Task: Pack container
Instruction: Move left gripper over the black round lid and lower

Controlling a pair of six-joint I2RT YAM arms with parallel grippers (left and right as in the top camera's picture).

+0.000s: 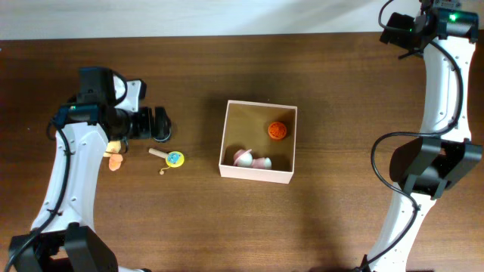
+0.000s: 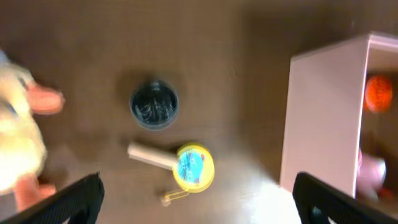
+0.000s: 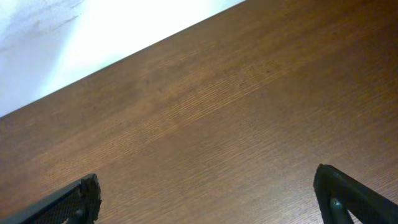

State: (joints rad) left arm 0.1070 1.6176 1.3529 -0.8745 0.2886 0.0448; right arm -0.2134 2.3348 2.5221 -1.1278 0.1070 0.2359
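Overhead | step: fetching a loose toy | container (image 1: 255, 173) at middle of desk (image 1: 333, 227), orange ball (image 1: 277, 130) inside | left tool (image 1: 161, 125) spread, empty, near yellow rattle (image 1: 173, 159) | right tool (image 3: 208, 193) spread, empty | next: descend, pinch rattle, carry to container

The container (image 1: 257, 174) is a square, shallow cardboard box with white outer walls and a tan-brown inside, standing open-topped and flat on the dark wooden table (image 1: 340, 75), a little right of its middle and turned slightly askew. Inside, an orange ball (image 1: 277, 130) lies near one corner, and small pink-and-white toys (image 1: 252, 159) rest against the opposite wall.
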